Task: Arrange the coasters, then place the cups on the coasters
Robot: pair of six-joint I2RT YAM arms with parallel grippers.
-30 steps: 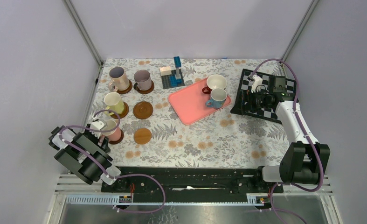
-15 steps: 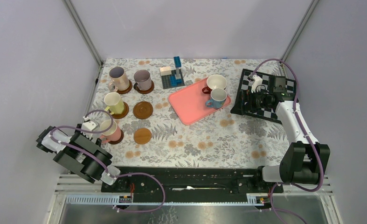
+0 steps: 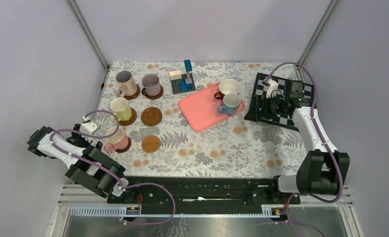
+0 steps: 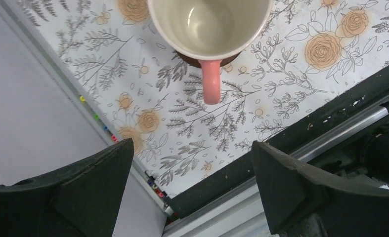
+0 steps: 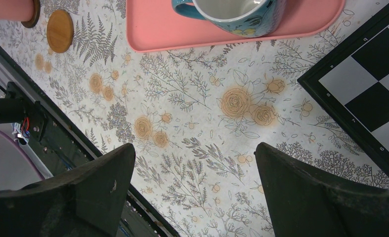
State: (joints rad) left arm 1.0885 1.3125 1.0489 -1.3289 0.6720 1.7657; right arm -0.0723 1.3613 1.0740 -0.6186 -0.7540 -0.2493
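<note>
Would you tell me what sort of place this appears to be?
Likely a robotics lab test cell: plain enclosure walls, two arms bolted to a metal rail, and staged mugs on a floral tablecloth.

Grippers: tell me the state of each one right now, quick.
Left gripper: open, holding nothing; the salmon pink cup stands clear of its jaws.
Right gripper: open, holding nothing.

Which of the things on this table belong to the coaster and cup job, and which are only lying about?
For the job: pale pink cup, mauve cup, yellow cup, salmon pink cup, white cup, light blue cup, dark brown coaster, orange-brown coaster.
Lying about: pink tray, chessboard, toy bricks.
</note>
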